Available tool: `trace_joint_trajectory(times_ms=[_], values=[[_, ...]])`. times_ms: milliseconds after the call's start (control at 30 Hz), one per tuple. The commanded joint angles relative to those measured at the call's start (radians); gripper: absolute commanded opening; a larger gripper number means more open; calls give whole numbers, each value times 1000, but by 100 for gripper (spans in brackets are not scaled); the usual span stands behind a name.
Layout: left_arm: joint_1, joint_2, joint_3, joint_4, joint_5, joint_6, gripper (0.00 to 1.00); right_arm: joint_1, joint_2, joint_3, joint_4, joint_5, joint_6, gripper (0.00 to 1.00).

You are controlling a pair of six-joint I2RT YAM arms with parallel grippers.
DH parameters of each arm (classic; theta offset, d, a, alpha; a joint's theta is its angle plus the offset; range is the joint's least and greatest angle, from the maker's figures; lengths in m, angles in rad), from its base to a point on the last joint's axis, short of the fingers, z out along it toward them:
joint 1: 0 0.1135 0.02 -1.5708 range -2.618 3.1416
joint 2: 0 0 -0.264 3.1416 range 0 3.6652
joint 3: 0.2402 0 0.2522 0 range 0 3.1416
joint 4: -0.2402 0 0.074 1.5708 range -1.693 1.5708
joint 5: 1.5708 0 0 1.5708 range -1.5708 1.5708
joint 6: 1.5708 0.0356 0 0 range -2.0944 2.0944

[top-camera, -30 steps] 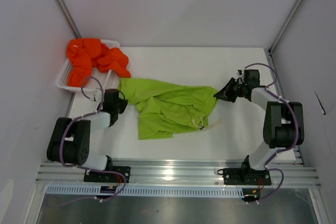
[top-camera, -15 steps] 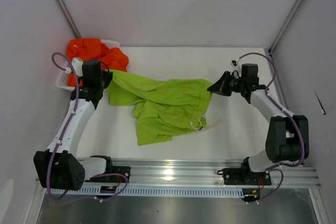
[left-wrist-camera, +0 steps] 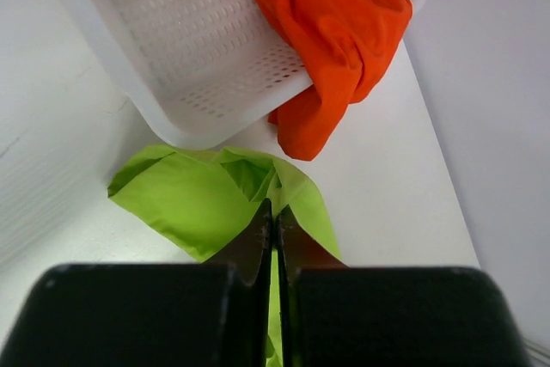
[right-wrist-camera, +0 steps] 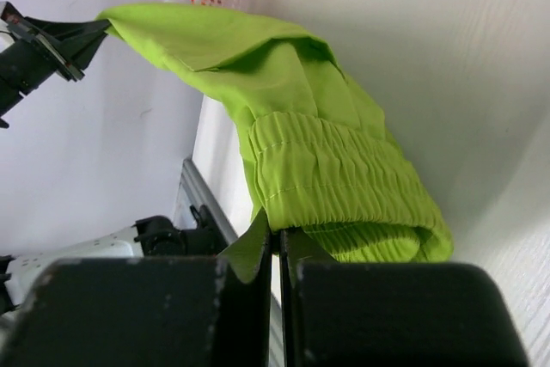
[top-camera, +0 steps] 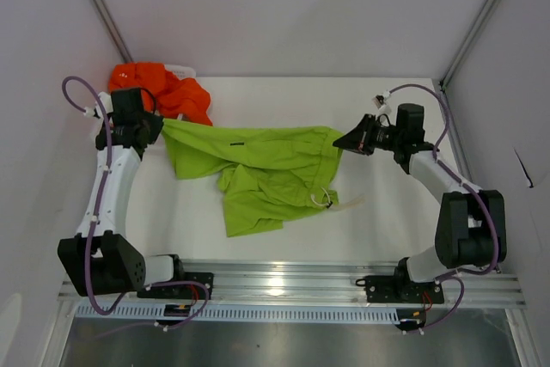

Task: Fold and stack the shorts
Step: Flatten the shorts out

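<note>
The lime green shorts [top-camera: 258, 165] hang stretched between both arms above the white table. My left gripper [top-camera: 160, 125] is shut on their left corner [left-wrist-camera: 258, 182], next to the basket. On the right, my right gripper [top-camera: 340, 143] is shut on the gathered elastic waist [right-wrist-camera: 344, 174]. The lower part of the green shorts droops onto the table, and a white drawstring [top-camera: 331, 202] trails at its right edge. The orange shorts [top-camera: 159, 92] lie crumpled in the white mesh basket [left-wrist-camera: 198, 49], one leg spilling over its rim [left-wrist-camera: 331, 49].
The basket stands at the back left corner of the table against the left wall. Grey walls close in the table on the left, back and right. An aluminium rail [top-camera: 284, 281] with both arm bases runs along the near edge.
Both arms have lifted and pulled apart. The left gripper swung up and left toward the basket, the right moved slightly back, and the green shorts are drawn out wider between them.
</note>
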Motion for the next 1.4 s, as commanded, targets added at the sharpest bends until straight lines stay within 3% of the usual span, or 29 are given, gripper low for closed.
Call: trace_joint_trajectory(times_ms=[0,200,400,533,767,1033,1167,1233,1300,1367], values=[[24,20,64,-43,23,60,0,-4,85,32,-48,-67,38,0],[22,12,52,-113,20,75,0,-10,104,81,-317,29,-38,0],[22,1,-75,-9,52,57,0,-51,188,152,-323,92,11,0],[2,130,-52,26,84,45,0,-56,306,198,-276,102,56,0],[-77,300,78,89,38,2,0,-63,430,204,-86,94,173,0],[-88,508,394,2,23,-21,0,-100,450,224,-62,117,130,0],[-88,552,461,-9,26,-23,0,-99,444,210,66,80,129,0],[-87,563,474,-10,24,-23,0,-91,446,209,100,63,130,5],[-88,569,488,-12,26,-23,0,-83,450,210,129,68,126,22],[-90,577,492,-7,27,-20,0,-76,459,209,161,85,121,29]])
